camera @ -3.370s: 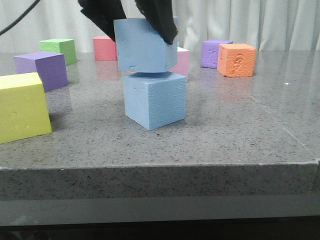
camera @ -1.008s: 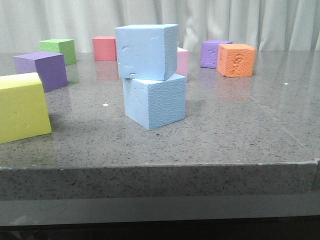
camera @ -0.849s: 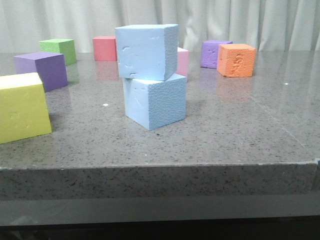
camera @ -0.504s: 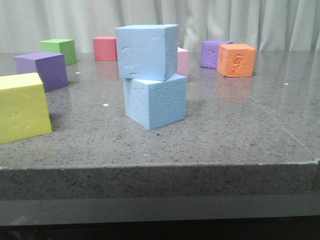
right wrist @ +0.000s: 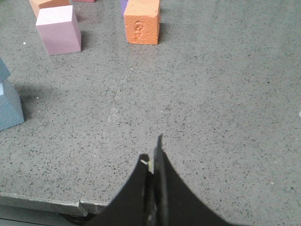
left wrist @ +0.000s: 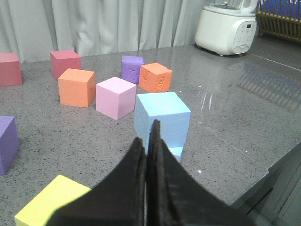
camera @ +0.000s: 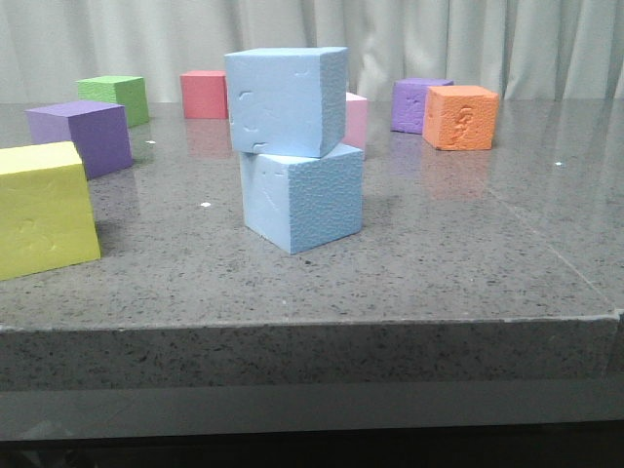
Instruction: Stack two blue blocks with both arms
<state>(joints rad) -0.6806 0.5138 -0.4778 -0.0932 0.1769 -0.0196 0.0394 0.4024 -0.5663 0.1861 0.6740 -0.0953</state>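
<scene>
both grippers' jaws closed; blue blocks point(camera: 292, 146) stacked mid-table.

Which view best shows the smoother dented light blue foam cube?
Front view: the smoother dented light blue foam cube shows two faces fully. Left wrist view partly hides it behind the shut left gripper; right wrist view shows a sliver.

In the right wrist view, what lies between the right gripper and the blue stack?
Only bare grey tabletop lies between the right gripper and the blue stack; the right wrist view shows it.
</scene>
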